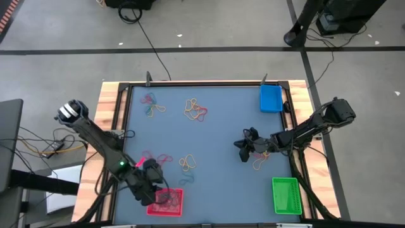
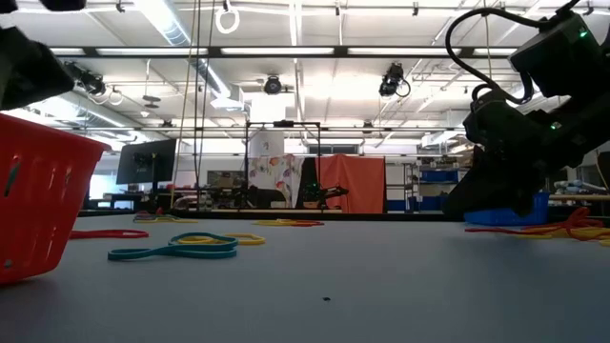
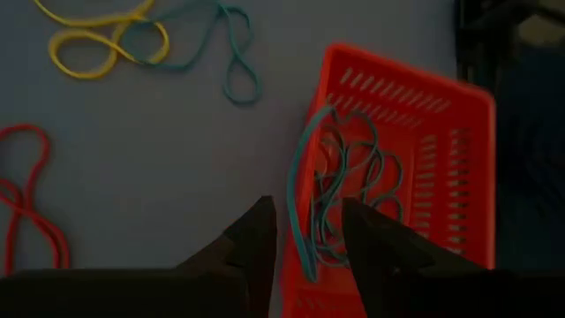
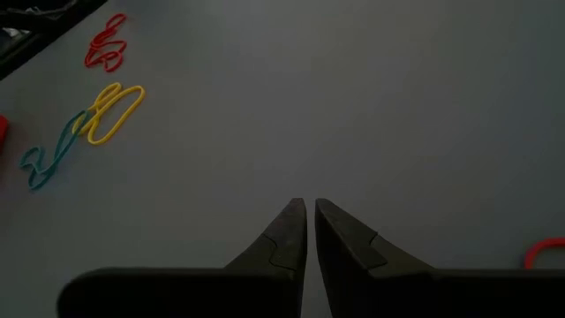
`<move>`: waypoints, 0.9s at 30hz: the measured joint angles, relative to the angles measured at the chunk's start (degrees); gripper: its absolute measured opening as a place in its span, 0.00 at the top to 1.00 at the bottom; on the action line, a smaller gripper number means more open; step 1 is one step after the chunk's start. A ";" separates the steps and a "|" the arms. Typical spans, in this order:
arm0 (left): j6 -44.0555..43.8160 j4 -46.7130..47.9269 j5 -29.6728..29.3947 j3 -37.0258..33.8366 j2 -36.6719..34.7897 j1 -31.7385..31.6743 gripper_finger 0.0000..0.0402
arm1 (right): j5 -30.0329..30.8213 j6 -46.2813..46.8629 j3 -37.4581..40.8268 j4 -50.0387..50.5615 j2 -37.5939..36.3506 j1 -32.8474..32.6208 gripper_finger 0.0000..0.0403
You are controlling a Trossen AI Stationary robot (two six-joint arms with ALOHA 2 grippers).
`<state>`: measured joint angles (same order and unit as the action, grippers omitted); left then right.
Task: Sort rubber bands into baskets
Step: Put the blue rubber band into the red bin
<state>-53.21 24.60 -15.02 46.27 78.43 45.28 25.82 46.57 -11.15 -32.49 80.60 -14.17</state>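
Above the red basket [image 3: 415, 141], the left gripper [image 3: 309, 234] hangs with fingers spread and empty, a teal rubber band [image 3: 305, 190] draped over the basket's rim beneath them; the right gripper [image 4: 309, 221], fingers nearly pressed together, hovers well away from the basket.
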 joint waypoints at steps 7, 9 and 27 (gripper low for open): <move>-0.24 0.02 1.85 0.01 1.19 -0.02 0.66 | 0.00 0.39 0.01 -0.02 0.00 0.00 0.90; -0.98 0.26 1.78 0.01 1.19 -0.02 0.67 | -0.06 0.40 0.00 -0.12 0.00 -0.02 0.90; -1.03 -1.22 0.62 -1.52 2.13 -0.02 0.76 | -0.17 0.42 0.01 -0.43 0.00 -0.02 0.90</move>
<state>-54.24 23.38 -14.39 44.75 80.55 45.25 25.65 46.98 -11.14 -32.92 80.60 -14.20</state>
